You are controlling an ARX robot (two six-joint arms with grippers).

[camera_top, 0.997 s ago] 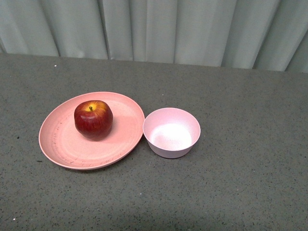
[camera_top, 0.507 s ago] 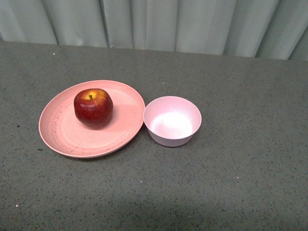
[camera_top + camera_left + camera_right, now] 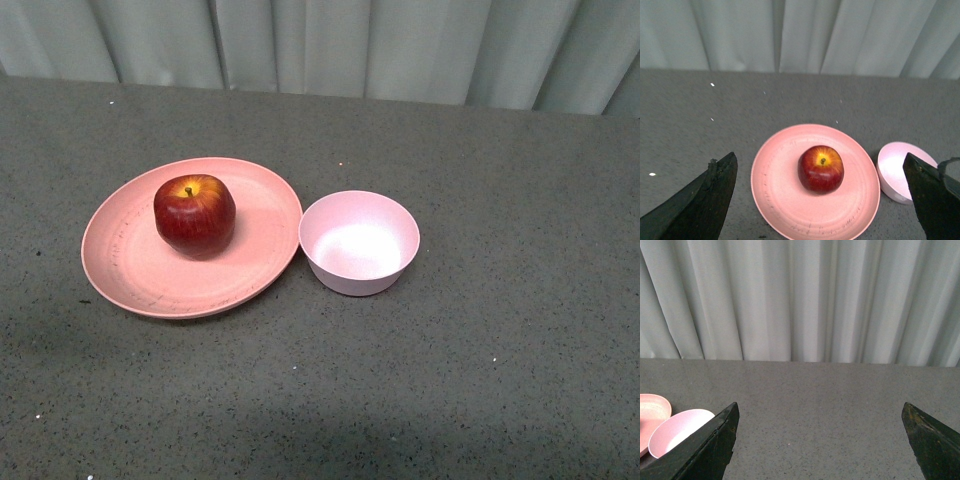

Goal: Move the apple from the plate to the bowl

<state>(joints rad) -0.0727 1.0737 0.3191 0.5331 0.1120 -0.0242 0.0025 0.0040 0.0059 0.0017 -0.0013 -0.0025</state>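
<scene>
A glossy dark-red apple [image 3: 194,214] with a yellow patch at its stem sits on the wide salmon-pink plate [image 3: 130,275], left of centre in the front view. The small pale pink bowl [image 3: 358,243] stands empty just right of the plate, almost touching its rim. No arm shows in the front view. In the left wrist view my left gripper [image 3: 822,187] is open, its dark fingers [image 3: 710,195] spread wide to either side of the apple [image 3: 821,169] and plate [image 3: 785,200], well short of them. My right gripper [image 3: 820,432] is open over bare table, the bowl [image 3: 677,432] off beside one finger.
The grey speckled tabletop [image 3: 500,350] stretches all round the dishes. A pale pleated curtain [image 3: 330,45] hangs along the table's far edge.
In the front view the plate, apple and bowl have slid upward in the picture and more near table shows; the view itself has shifted. The dishes keep their places relative to each other.
</scene>
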